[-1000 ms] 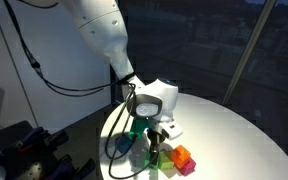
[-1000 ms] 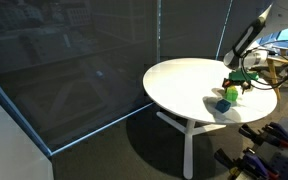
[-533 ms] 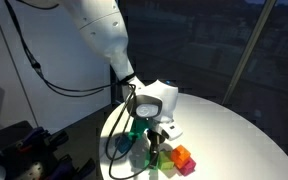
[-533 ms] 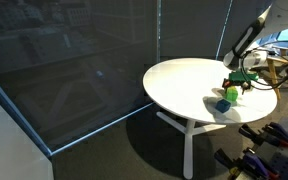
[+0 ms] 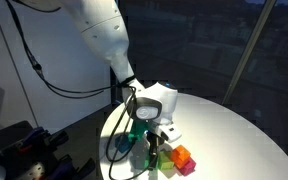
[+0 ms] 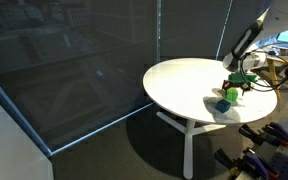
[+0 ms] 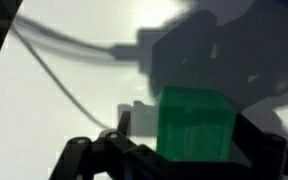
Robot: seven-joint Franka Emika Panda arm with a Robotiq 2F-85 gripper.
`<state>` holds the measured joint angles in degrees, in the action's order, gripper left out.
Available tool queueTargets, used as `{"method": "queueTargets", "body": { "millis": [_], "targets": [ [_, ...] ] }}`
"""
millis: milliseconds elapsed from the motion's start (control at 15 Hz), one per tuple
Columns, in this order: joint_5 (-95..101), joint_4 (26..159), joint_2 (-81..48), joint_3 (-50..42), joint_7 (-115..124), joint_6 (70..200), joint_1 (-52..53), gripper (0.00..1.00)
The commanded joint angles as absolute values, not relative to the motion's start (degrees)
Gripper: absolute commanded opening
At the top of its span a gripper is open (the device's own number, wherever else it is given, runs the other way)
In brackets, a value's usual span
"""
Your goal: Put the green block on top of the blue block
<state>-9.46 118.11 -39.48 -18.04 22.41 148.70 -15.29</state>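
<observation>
Looks like a robotics lab set up in an office-type room. Round white bench on a splayed pedestal, meeting-room style. White robot arm mounted at its edge, black cables looping off the arm at 2 o'clock. Tall dark glass panels with metal mullions from 9 to 12 o'clock of the bench. Cluttered equipment at 3 o'clock, black gear low at 5 o'clock.

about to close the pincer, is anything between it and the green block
Nothing visible stands between them. In the wrist view the green block sits directly in front of the open pincer, with only bare white table and shadow beside it.
</observation>
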Motion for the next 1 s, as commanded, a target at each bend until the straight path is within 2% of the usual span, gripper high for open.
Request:
{"method": "queueTargets", "body": {
  "millis": [0,67,400,933],
  "targets": [
    [-10.9,116.9,-40.2,-17.3,21.2,149.2,-16.3,0.86],
    [-10.9,116.9,-40.2,-17.3,21.2,149.2,-16.3,0.74],
    [-10.2,117.2,-39.7,-18.0,21.5,148.5,-15.7,0.33],
    [-8.3,119.7,-36.1,-20.1,21.0,147.4,-14.3,0.24]
  ]
}}
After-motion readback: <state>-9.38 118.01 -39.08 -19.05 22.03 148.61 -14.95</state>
